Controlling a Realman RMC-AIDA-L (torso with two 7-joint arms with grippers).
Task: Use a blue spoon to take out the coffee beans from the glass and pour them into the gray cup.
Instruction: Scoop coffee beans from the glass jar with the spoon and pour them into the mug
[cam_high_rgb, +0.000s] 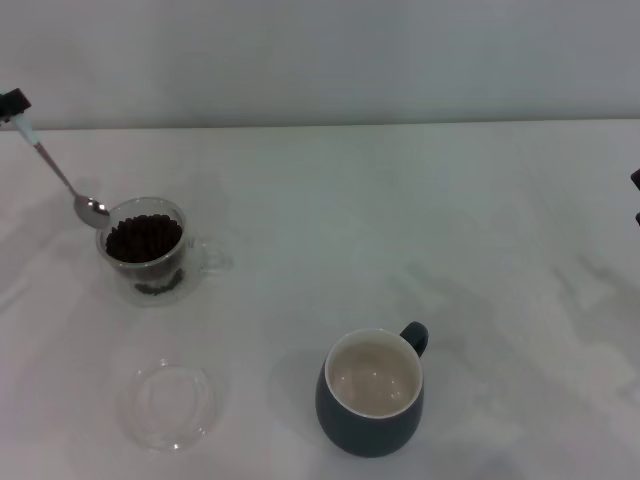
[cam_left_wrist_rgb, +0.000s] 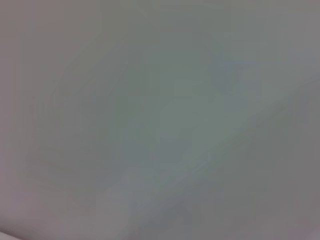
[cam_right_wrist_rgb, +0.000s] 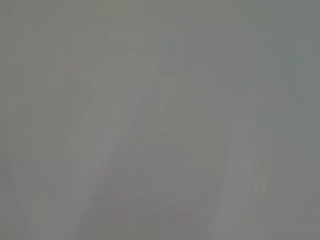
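1. I see the left gripper (cam_high_rgb: 14, 103) at the table's far left edge, closed on the pale handle tip of the blue spoon (cam_high_rgb: 60, 174).
2. Its shiny metal bowl hangs at the rim of the clear double-walled glass (cam_high_rgb: 146, 249).
3. Dark oval coffee beans (cam_high_rgb: 144, 238) fill that glass.
4. The rounded gray cup (cam_high_rgb: 371, 394), cream inside, stands well apart, nearer me.
5. A flat clear dish (cam_high_rgb: 172, 404) lies left of it.
6. The right gripper (cam_high_rgb: 635, 195) barely shows at the right edge; I cannot tell its state.

One blue spoon (cam_high_rgb: 62, 180), one glass (cam_high_rgb: 150, 250), one gray cup (cam_high_rgb: 371, 395), one dish (cam_high_rgb: 172, 405).
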